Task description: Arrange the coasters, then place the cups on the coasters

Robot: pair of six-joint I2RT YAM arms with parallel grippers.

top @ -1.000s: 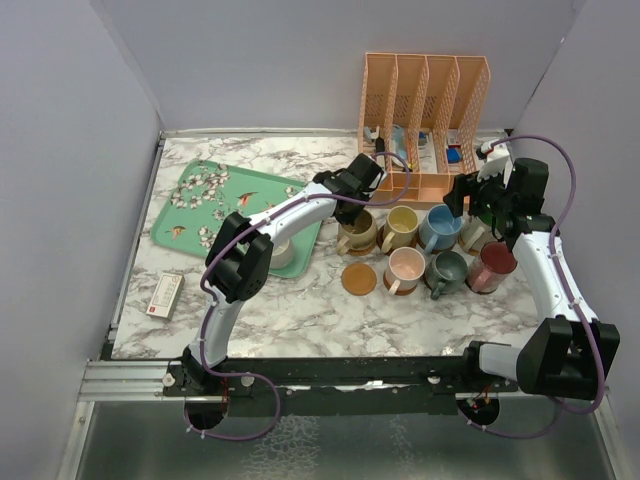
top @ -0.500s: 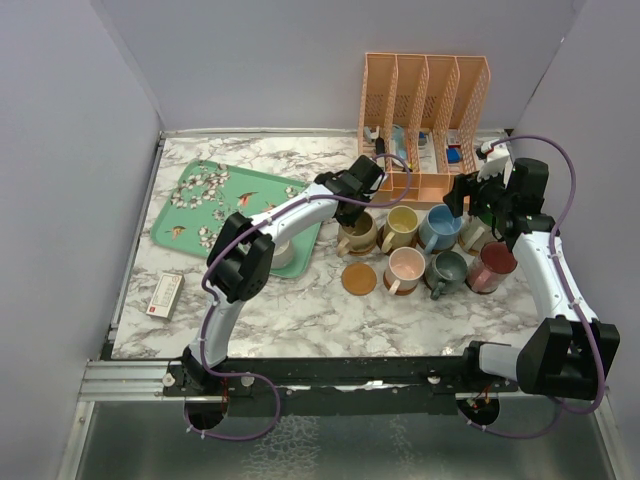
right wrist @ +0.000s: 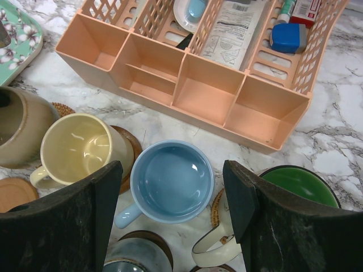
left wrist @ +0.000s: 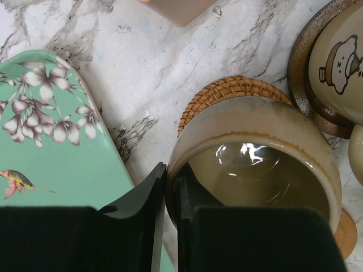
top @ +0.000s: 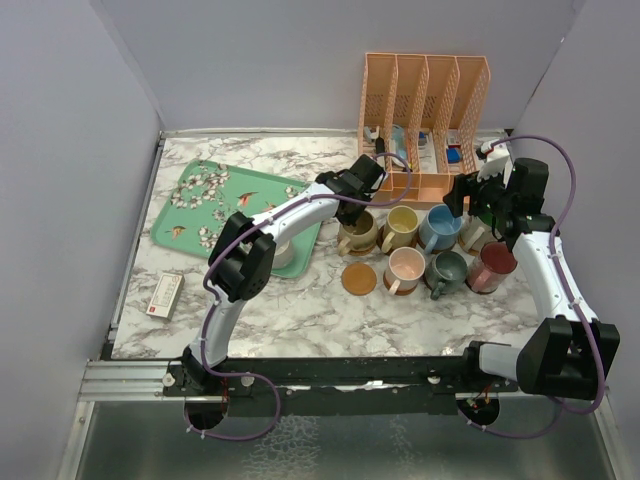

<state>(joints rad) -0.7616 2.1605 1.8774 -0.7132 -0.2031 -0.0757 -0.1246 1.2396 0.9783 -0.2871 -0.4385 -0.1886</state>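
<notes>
Toward the middle of the white marble-patterned table, the left gripper is pinched tight on the near wall of the tan glazed cup, one black finger inside the rim and the other outside. A round woven rattan coaster shows from under the cup's far side; whether the cup's base rests on it cannot be told. Just left of this cup lies the mint-green flowered tray, and to its right the pale yellow cup sits on a dark brown wooden coaster. The right gripper hovers with its jaws spread wide and nothing between them, directly above the light blue cup, which stands between the yellow cup and the green cup, in front of the peach plastic desk organizer. In the top view a nearer row holds the pink cup, the grey-teal cup and the maroon-red cup. Left of the pink cup lies a bare tan-orange round coaster with no cup on it. A small white card box lies near the table's left edge.
</notes>
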